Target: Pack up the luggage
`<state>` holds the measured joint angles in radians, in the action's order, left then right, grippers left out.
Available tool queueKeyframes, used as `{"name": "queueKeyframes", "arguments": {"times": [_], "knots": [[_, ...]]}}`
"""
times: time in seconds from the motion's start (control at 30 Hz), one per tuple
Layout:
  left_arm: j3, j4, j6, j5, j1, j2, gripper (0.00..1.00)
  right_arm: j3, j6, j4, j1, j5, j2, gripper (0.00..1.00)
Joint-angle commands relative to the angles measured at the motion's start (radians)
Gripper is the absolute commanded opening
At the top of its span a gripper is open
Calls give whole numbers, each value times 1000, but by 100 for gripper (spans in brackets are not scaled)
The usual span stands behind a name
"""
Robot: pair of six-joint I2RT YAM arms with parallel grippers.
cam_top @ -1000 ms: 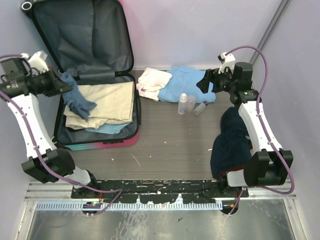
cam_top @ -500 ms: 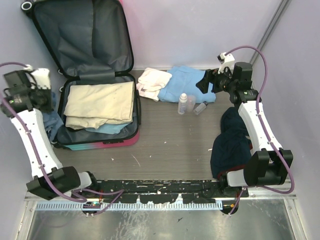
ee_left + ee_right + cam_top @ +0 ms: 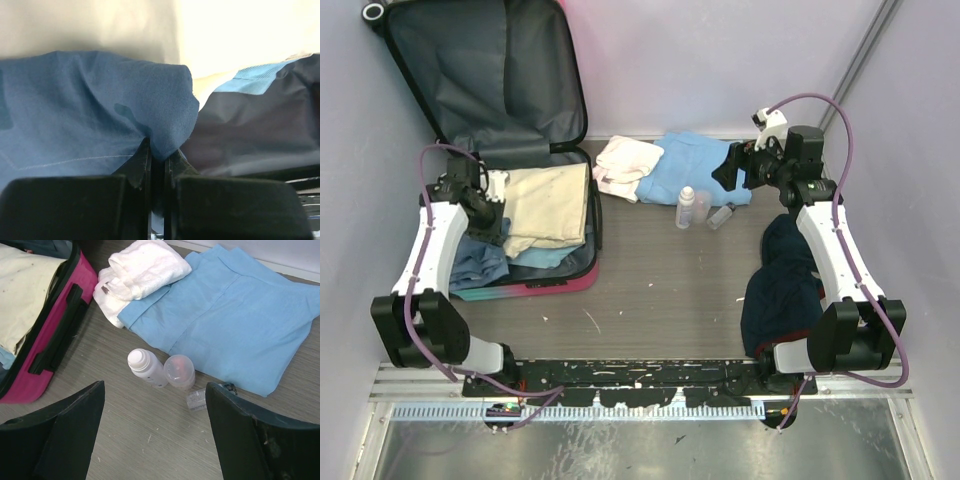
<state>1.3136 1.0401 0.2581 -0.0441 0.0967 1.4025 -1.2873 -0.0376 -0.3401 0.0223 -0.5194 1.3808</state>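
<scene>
Locate the luggage [image 3: 490, 70] at the far left of the surface [image 3: 670, 290]: open, lid propped upright toward the back wall, lower half carrying a folded cream garment [image 3: 550, 200]. Note the dark navy cloth heap [image 3: 782, 285] beside the right arm, then the folded light blue shirt [image 3: 705, 170] at the far middle, with a white towel [image 3: 625, 160] touching its left edge. Note the small bottles [image 3: 145, 367] just in front of the shirt.

Treat the current step as placing a blue garment [image 3: 90, 110] at the luggage's left side, beside the cream garment; cannot tell whether it lies fully inside the rim. Confirm the left gripper [image 3: 156, 150] pinched tight on a fold of that blue cloth. Confirm the right gripper [image 3: 730, 165] spread wide, holding nothing, poised above the shirt and bottles.

Next: part the left jaws and lift clear without dragging the cloth back out. Then probably lower the right gripper onto the shirt or a bottle; on the shirt, take a folded edge, not the flat middle.
</scene>
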Motion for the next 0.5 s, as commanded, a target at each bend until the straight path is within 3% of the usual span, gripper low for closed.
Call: {"name": "queueKeyframes", "arguments": {"times": [0.0,0.27,0.47], "knots": [[-51,-101,-191,-105,-18,43,0,-41,-31,-4,4,-15,-36,85],[-164,-186,-200,-193,-53,91,0,-42,-42,-12,4,-11,-34,86],[-164,-233,-171,-330,-81,173,0,-23,-27,-2,4,-6,-44,86]]}}
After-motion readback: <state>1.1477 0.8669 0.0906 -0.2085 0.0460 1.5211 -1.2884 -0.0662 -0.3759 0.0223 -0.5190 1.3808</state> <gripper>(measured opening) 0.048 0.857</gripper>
